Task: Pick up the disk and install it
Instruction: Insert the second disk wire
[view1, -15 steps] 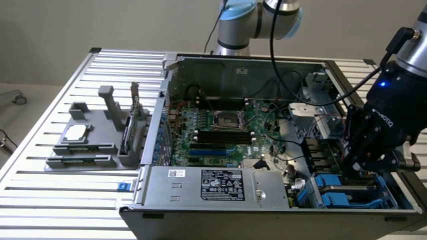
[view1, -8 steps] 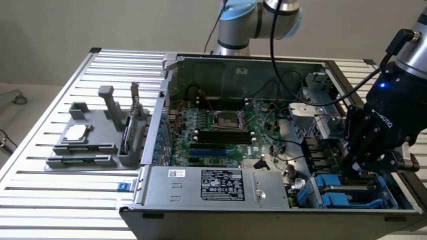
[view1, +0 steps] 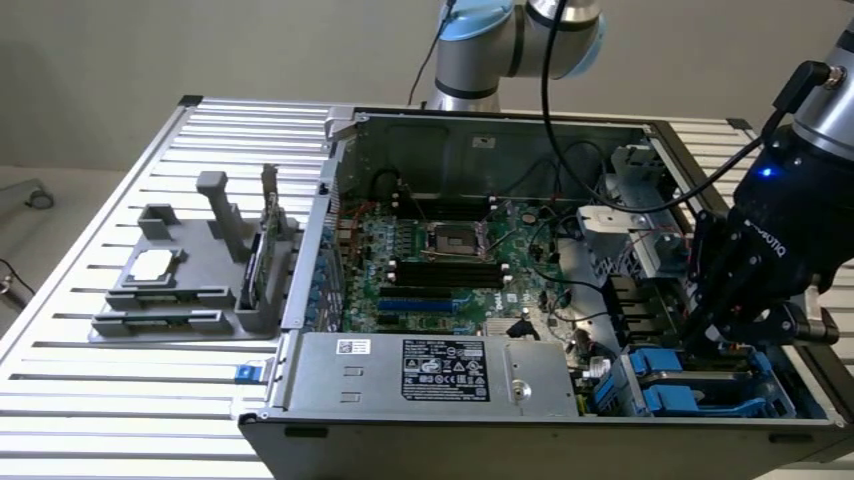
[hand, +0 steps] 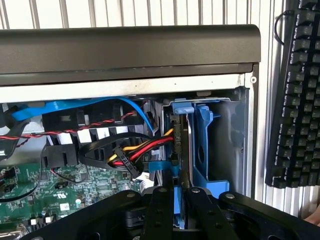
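Pinching the disk (hand: 181, 165) on edge between my fingers (hand: 159, 210), gripper (view1: 727, 335) nearly pressed together around its thin side. The disk stands upright in its blue carrier, down in the drive bay (view1: 707, 385) at the front corner of the computer case (view1: 534, 440), on the exterior view's right. In the wrist view the carrier's blue tab (hand: 184, 107) sits just under the case's black front rim, and a bundle of red, yellow and black cables (hand: 142, 150) runs right beside the disk. The green motherboard (view1: 441, 265) fills the case middle, and the silver power supply box (view1: 434, 375) sits along the front edge. A grey parts holder (view1: 187, 285) stands on the slatted table (view1: 120, 400), close beside the case. A black keyboard (hand: 295, 95) lies beside the case.
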